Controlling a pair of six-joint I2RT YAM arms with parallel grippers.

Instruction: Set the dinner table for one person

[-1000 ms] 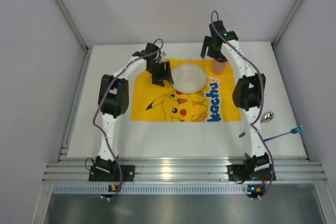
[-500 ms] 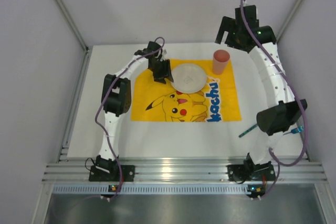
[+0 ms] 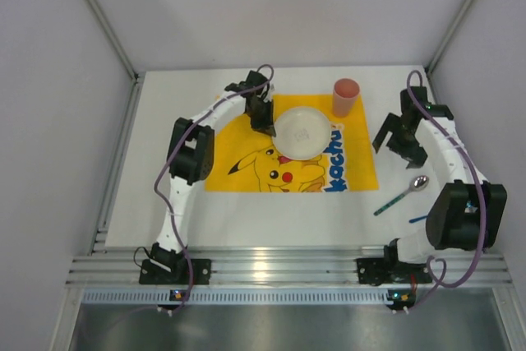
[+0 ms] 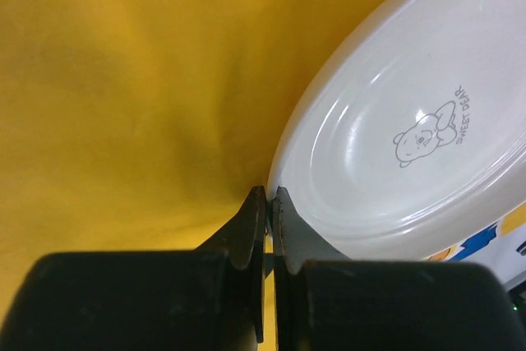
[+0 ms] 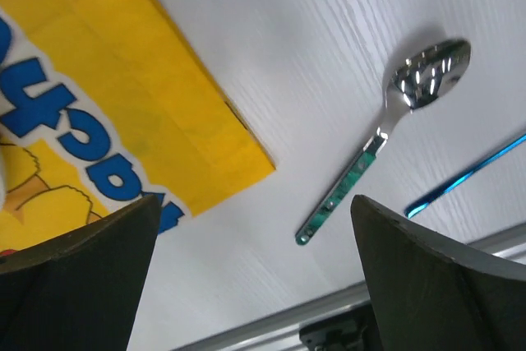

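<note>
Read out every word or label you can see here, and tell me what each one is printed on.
"SWEET DEAR": beside a small bear drawing inside the round white plate.
"kachu": big blue letters on the yellow cartoon-printed cloth.
Nothing else legible.

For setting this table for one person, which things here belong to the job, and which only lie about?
Belong to the job: dinner table, yellow Pikachu cloth, white plate, pink cup, spoon, blue-handled utensil (kind unclear).
Not part of it: aluminium rail, enclosure walls.
</note>
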